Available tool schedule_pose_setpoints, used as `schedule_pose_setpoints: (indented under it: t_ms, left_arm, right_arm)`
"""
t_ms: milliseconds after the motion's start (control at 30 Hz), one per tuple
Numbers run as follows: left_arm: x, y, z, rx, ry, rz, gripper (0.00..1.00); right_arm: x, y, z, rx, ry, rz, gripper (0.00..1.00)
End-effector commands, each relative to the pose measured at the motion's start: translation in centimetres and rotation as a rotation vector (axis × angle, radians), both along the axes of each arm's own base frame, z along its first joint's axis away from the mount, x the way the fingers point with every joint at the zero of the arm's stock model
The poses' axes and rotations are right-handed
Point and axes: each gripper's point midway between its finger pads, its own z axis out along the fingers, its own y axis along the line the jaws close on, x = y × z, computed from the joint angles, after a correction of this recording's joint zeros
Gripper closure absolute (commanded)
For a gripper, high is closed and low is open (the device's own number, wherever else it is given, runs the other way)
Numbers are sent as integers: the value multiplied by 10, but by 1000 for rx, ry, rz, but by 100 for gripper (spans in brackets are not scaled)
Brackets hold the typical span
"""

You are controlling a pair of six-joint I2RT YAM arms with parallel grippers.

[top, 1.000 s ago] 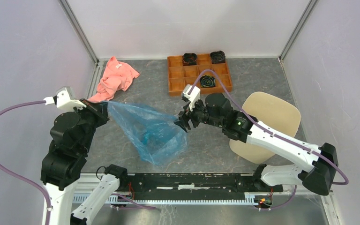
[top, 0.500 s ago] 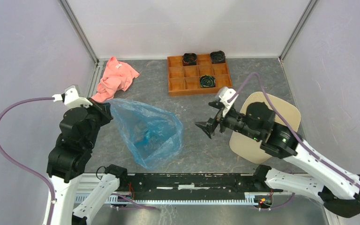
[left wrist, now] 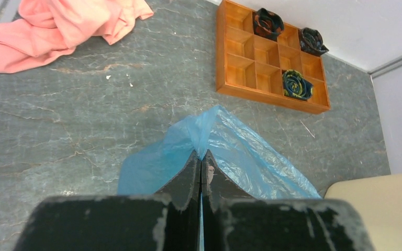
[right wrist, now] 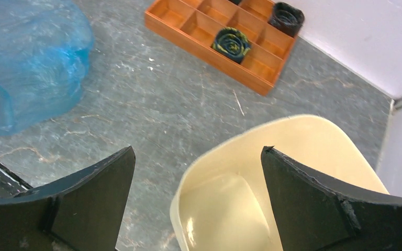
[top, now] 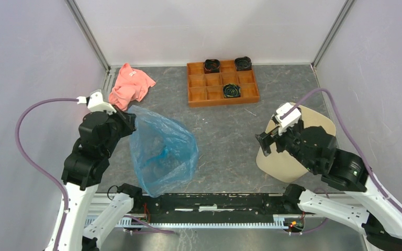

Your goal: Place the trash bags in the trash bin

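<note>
The light-blue trash bag [top: 162, 151] hangs from my left gripper [top: 128, 119] and drapes on the table at the near left. In the left wrist view the jaws are pressed together on a pinch of the bag's film [left wrist: 230, 141], with the gripper [left wrist: 200, 155] above the table. The beige trash bin [top: 314, 123] stands at the right, partly hidden by my right arm. My right gripper [top: 261, 144] is open and empty, over the bin's left rim. The right wrist view shows the gripper [right wrist: 198, 150] with jaws wide apart, the bin [right wrist: 272, 178] below, and the bag [right wrist: 26, 63] far to the left.
An orange-brown compartment tray [top: 198, 95] with black rolled items [top: 232, 90] sits at the back centre. A salmon-pink cloth [top: 128, 86] lies at the back left, just behind my left gripper. Enclosure walls stand left, right and behind.
My right gripper has let go of the bag and swung right to the bin's left rim. My left gripper has moved right with the bag, which now hangs narrower.
</note>
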Motion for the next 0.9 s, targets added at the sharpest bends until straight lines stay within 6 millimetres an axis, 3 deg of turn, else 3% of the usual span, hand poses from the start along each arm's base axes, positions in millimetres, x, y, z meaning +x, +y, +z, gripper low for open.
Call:
schedule_pose_setpoints:
  t_ms: [0, 100, 267, 433, 567, 633, 700, 867]
  left_arm:
    - [12, -15, 5, 8, -38, -81, 98]
    - [13, -16, 2, 0, -42, -81, 98]
    - [13, -14, -1, -18, -49, -63, 98]
    - [14, -18, -5, -34, -43, -70, 98]
    - [13, -19, -2, -36, -45, -83, 98]
    - [11, -19, 1, -32, -46, -84, 98]
    - [10, -16, 3, -23, -51, -78, 98]
    - [3, -10, 10, -18, -65, -58, 98]
  right_arm:
    - [-7, -33, 4, -34, 13, -94, 2]
    - [-8, -33, -7, -51, 57, -107, 3]
    - [-13, -21, -48, -125, 182, -82, 16]
    - [-10, -17, -76, -199, 214, -74, 38]
    - [0, -9, -80, -199, 185, -81, 56]
    - [6, 3, -77, -168, 161, -62, 70]
    - [12, 24, -70, -118, 135, -6, 81]
    - [21, 79, -53, -24, 100, 148, 96]
